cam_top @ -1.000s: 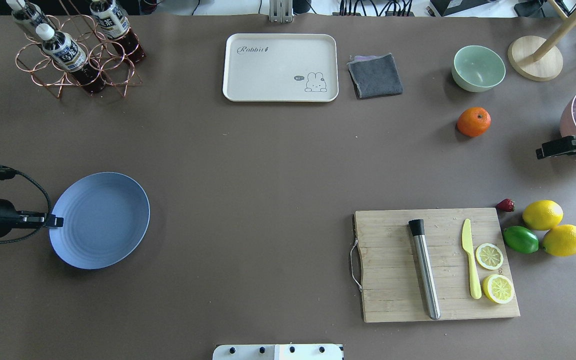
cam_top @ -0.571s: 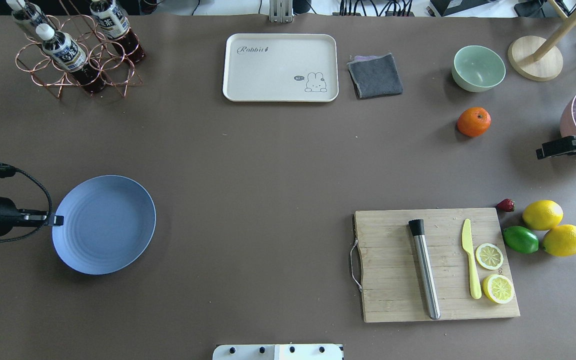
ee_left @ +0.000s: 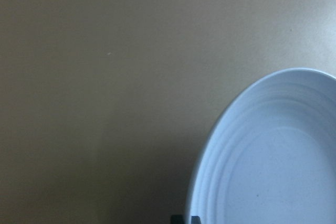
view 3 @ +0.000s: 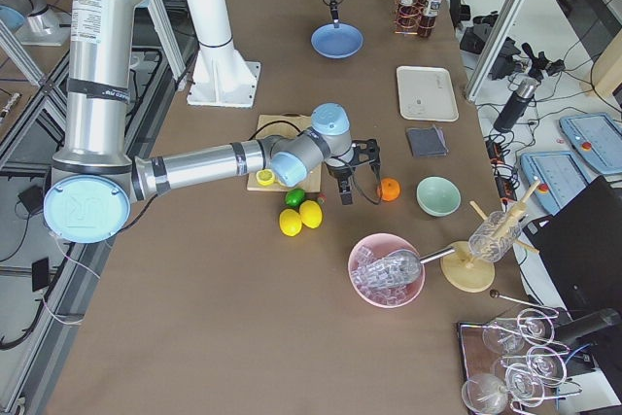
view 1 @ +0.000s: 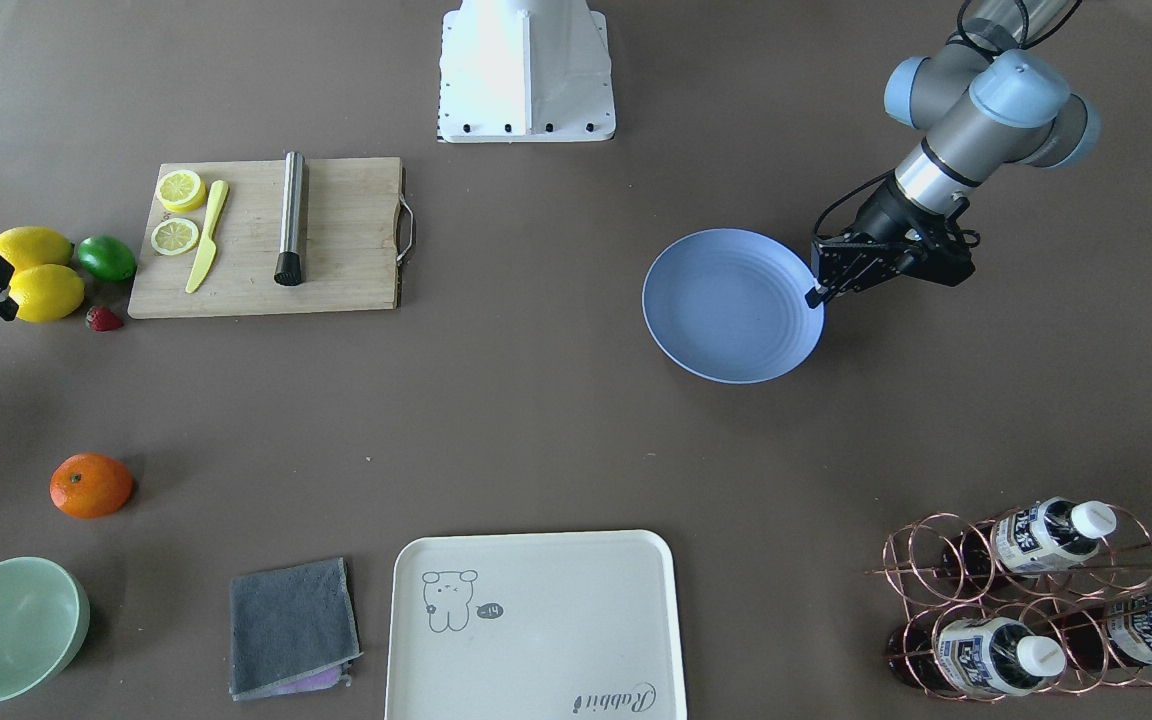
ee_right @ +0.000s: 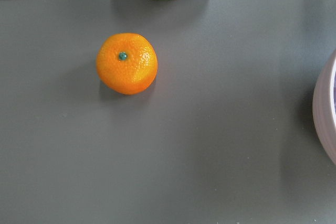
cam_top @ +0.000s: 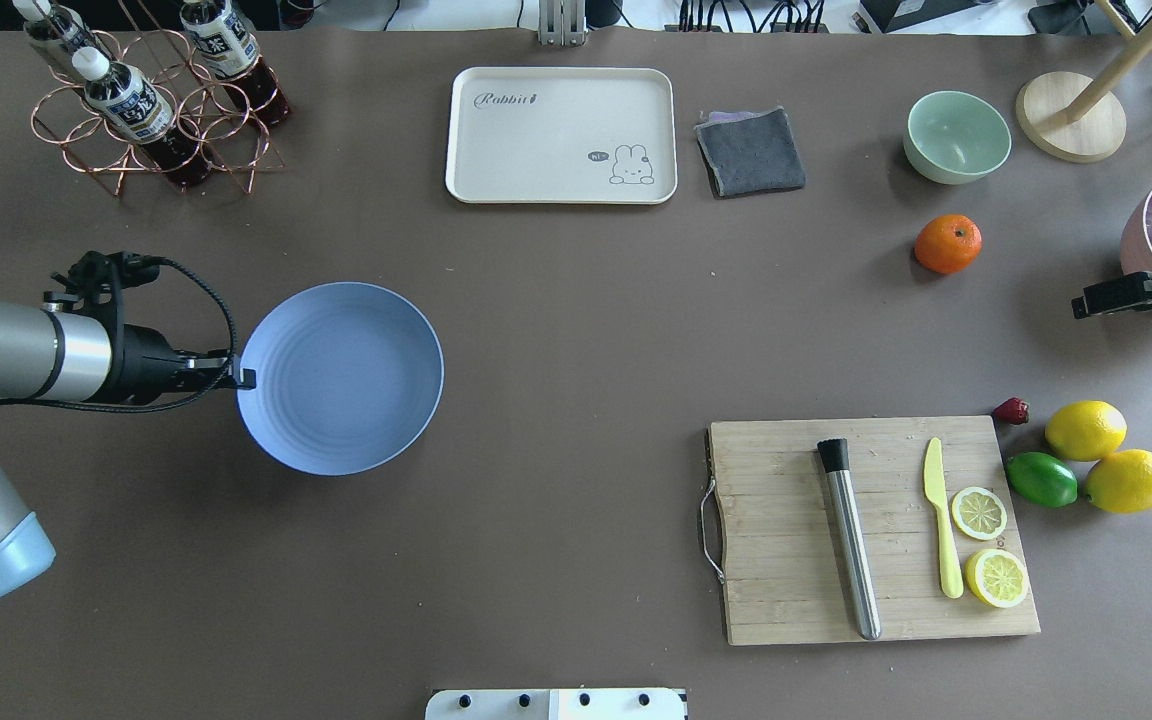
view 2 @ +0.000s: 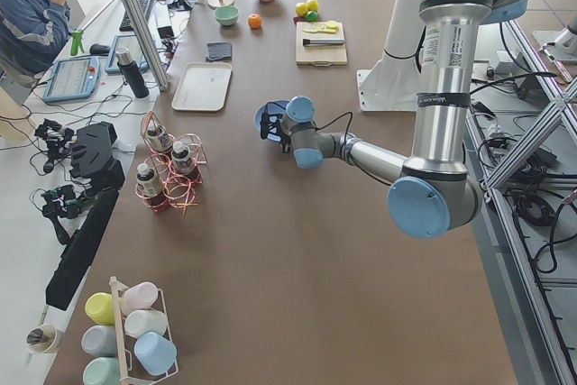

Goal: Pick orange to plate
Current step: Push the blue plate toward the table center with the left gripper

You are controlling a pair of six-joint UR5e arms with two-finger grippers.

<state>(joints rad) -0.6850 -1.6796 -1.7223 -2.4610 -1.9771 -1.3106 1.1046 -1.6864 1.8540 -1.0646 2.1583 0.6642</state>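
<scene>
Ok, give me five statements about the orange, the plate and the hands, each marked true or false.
1. The orange lies on the plate. False: it sits on the table near the green bowl.
2. The left hand grips the plate's rim. True.
3. The plate is empty. True.
4. The right hand holds the orange. False: they are apart.
5. The lime is on the cutting board. False: it lies beside it.

I see a small, round, bright orange [cam_top: 948,244], stem dot up, near the table's [cam_top: 576,320] far right corner. A periwinkle-blue ridged plate [cam_top: 340,378] faces up, left of centre.
</scene>
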